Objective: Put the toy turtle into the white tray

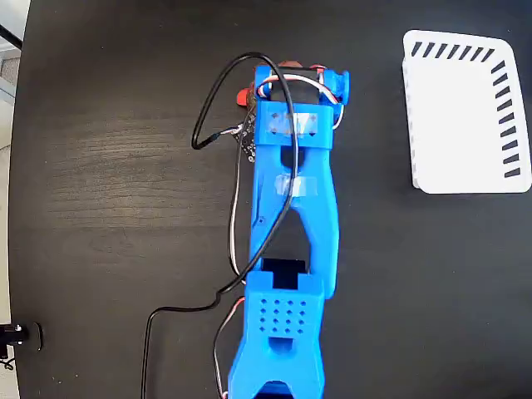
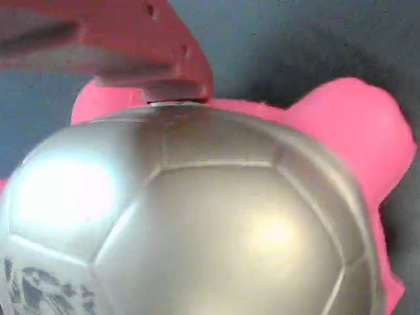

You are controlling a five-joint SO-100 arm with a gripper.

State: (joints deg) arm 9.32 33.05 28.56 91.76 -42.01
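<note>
Fixed view from overhead: the blue arm [image 1: 287, 249] stretches up the middle of the black counter [image 1: 100, 166] and covers nearly all of the toy turtle [image 1: 243, 97] — only slivers of red peek out beside the arm's head, toward the far edge. The jaws [image 1: 293, 71] sit beneath that head, so how wide they stand cannot be told. Wrist view is filled by the shiny domed shell [image 2: 190, 216], one red finger [image 2: 131, 52] touching its top; the dark mark at lower left is too blurred to read. The white tray [image 1: 461, 116] lies well apart at the counter's far right corner.
</note>
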